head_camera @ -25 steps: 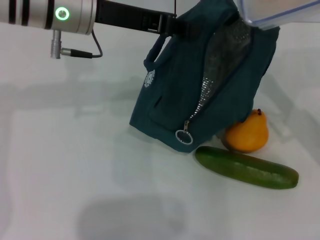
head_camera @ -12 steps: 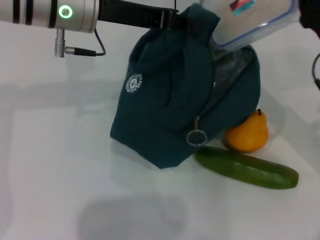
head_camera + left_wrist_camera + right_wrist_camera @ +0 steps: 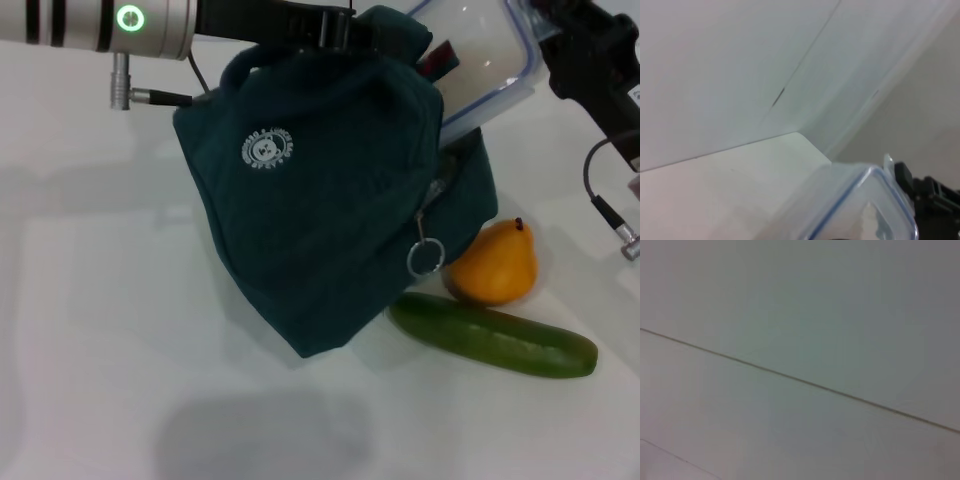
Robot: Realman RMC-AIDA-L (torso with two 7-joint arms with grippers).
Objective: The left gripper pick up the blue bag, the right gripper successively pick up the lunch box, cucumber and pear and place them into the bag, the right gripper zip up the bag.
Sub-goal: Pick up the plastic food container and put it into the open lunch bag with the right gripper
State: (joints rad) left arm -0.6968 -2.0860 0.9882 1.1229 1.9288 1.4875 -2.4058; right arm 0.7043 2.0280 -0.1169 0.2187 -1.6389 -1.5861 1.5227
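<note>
Three items outstanding: our left gripper, clamped on the bag at twelve o'clock, must steady its mouth while our right gripper, gripping the lunch box, slides it in; pear and cucumber wait at four o'clock.

Left gripper reaching in from the upper left, forearm level, green wrist ring lit, fingers clamped. Right gripper entering from the upper right, angled slightly upward, clamped.
</note>
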